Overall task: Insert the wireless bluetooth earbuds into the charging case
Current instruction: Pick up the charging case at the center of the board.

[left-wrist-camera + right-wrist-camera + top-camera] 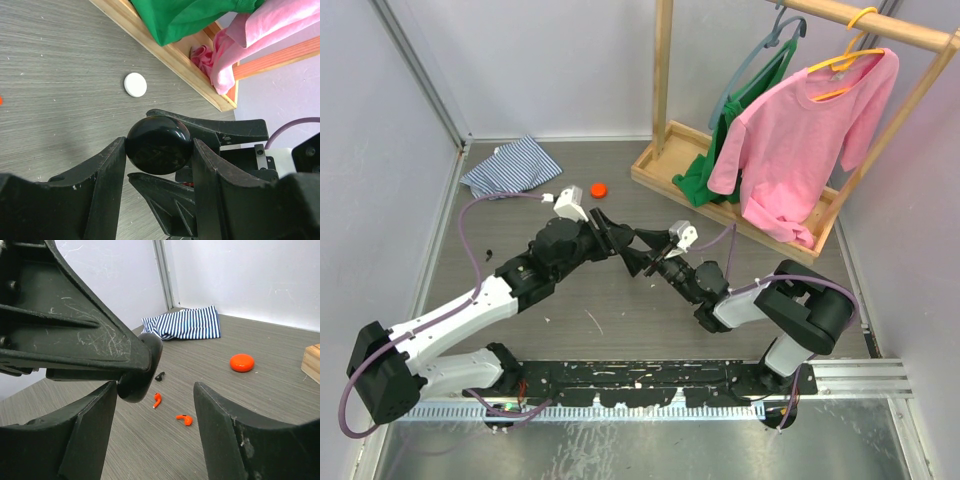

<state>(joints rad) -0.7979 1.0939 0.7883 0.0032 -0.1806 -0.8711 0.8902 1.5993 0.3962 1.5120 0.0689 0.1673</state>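
My left gripper (pixel 159 150) is shut on a glossy black round charging case (pixel 158 145) and holds it above the table; the case also shows edge-on in the right wrist view (pixel 140 372). My right gripper (pixel 155 388) is open and empty, its fingertips close to the case and facing the left gripper (pixel 618 243). On the table beyond lie two red-orange earbuds (pixel 157 400) (pixel 184 419) and a black earbud (pixel 160 375). In the top view the right gripper (pixel 642 262) meets the left at mid-table, and only the black earbud shows, at the left.
An orange puck (pixel 599 189) and a striped cloth (pixel 510 167) lie at the back left. A white puck (pixel 135 84) lies near the wooden rack base (pixel 665 175), which holds a pink shirt (pixel 800 130) and green clothes on hangers.
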